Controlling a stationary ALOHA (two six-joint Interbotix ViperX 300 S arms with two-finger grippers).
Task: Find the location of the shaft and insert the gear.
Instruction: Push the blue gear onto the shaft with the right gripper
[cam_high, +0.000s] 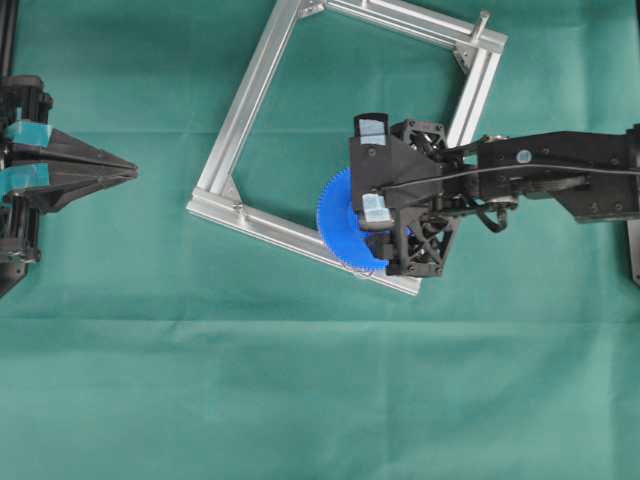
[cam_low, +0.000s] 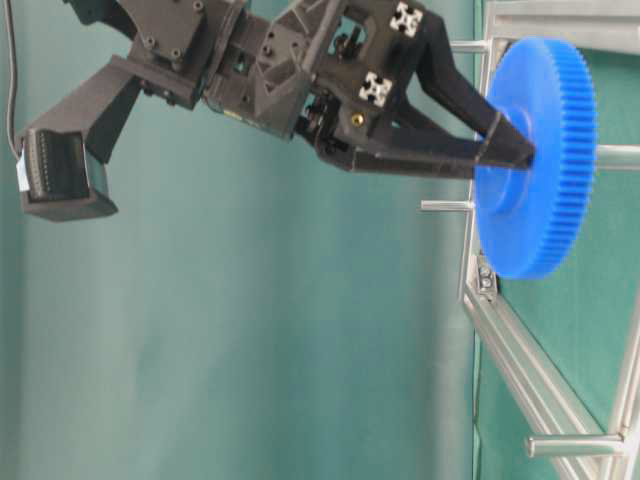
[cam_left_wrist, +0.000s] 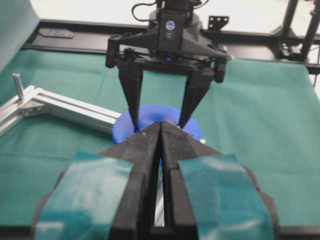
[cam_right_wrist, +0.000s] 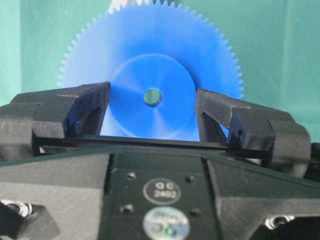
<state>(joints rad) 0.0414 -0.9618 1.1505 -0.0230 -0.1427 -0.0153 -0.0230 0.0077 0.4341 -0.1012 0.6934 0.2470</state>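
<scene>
The blue gear (cam_high: 335, 228) hangs flat over the near corner of the aluminium frame (cam_high: 240, 110). My right gripper (cam_high: 372, 215) points down and is shut on the gear's raised hub; the table-level view shows its fingertips (cam_low: 510, 150) pinching the hub of the gear (cam_low: 545, 160). In the right wrist view the gear (cam_right_wrist: 152, 65) fills the space between the fingers, central hole visible. A shaft with wire loops does not show; the gear and gripper cover that corner. My left gripper (cam_high: 128, 172) is shut and empty at the far left.
A bare silver peg (cam_high: 483, 17) stands at the frame's far right corner. Thin pins (cam_low: 445, 206) stick up from the frame rail (cam_low: 520, 360) beside the gear. The left wrist view shows the frame rail (cam_left_wrist: 70, 107) and the gear (cam_left_wrist: 155, 112) ahead.
</scene>
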